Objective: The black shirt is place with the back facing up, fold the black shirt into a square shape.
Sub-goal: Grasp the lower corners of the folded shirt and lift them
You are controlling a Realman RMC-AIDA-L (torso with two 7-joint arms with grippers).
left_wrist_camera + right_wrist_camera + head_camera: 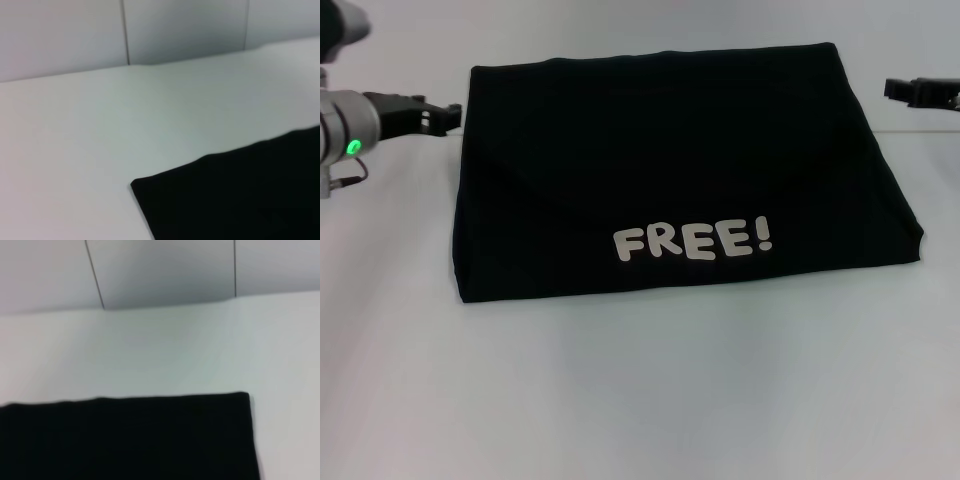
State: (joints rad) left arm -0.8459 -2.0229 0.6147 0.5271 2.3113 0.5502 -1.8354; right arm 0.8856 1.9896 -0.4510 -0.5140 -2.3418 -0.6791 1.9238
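- The white table point(640, 400) is bare in its near part, in front of the robot.
- The black shirt point(670, 170) lies flat on the middle of the table, already folded into a compact shape with four sides, wider than it is deep.
- White "FREE!" lettering point(692, 242) is on the upper face of the shirt, near its near edge, so the printed side is up.
- The near edge of the shirt and its left edge look straight; the right edge runs a little slanted toward the far side.
- The left gripper point(438, 115) is beside the far left corner of the shirt, just apart from the cloth, holding nothing; I cannot tell if it is spread or pressed together.
- The right gripper point(920, 93) is beside the far right corner, apart from the shirt; only a part of it shows, and its state I cannot tell.
- In the left wrist view one corner of the shirt point(240, 195) lies flat on the table point(100, 130).
- In the right wrist view another corner of the shirt point(130, 440) lies flat, with the grey wall panels point(160, 270) behind the table.
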